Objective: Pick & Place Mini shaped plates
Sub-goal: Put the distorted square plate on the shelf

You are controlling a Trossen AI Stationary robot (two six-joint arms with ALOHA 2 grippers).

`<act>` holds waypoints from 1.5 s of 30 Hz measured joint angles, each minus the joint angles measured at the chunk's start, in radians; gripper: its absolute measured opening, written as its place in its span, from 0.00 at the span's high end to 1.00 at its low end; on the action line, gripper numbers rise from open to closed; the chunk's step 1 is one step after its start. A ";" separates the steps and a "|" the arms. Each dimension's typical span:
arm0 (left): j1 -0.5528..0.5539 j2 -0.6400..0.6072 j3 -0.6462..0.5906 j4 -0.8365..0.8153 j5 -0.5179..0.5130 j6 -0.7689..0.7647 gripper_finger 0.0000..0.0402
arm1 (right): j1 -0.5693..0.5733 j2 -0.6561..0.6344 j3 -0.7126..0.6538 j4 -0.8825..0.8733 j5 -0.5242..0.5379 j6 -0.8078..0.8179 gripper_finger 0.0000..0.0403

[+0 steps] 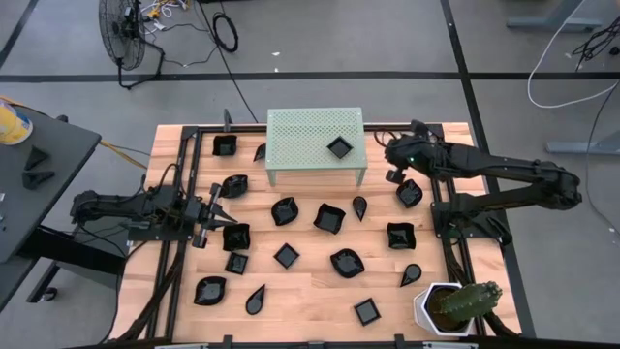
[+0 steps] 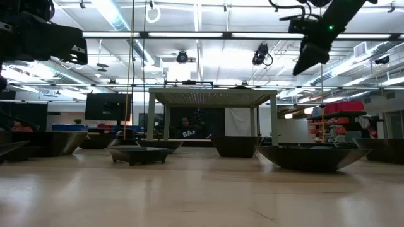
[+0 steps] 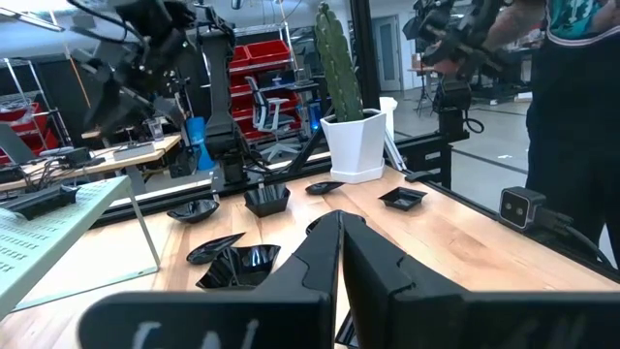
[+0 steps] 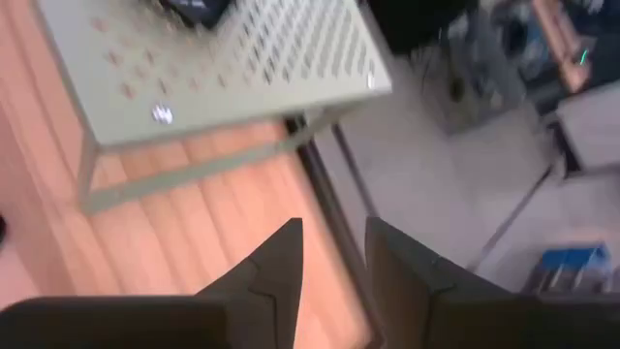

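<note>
Mini shaped plates (image 1: 329, 217) scattered | stand (image 1: 300, 136) holds 1 | cactus pot (image 1: 438, 308) corner

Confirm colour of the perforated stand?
Pale green stand, dotted with small holes; shows best in the high view.

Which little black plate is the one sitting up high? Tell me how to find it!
Look for the pale green stand full of tiny holes, at the back of the wooden table. One small square black plate sits on top of it, near its right front corner. Every other black plate lies down on the wood, so it is the only one raised up.
</note>
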 joint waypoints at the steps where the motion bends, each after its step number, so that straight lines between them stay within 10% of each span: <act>1: 0.000 0.000 0.000 0.000 0.000 0.000 0.94 | -0.003 0.000 0.000 -0.024 -0.001 0.034 0.71; 21: 0.000 0.000 0.000 0.000 0.000 0.000 0.94 | 0.071 0.002 0.000 -0.304 -0.633 0.160 0.71; 45: 0.000 0.000 0.000 0.000 0.000 0.000 0.94 | 0.232 0.060 -0.134 -0.221 -0.716 0.245 0.50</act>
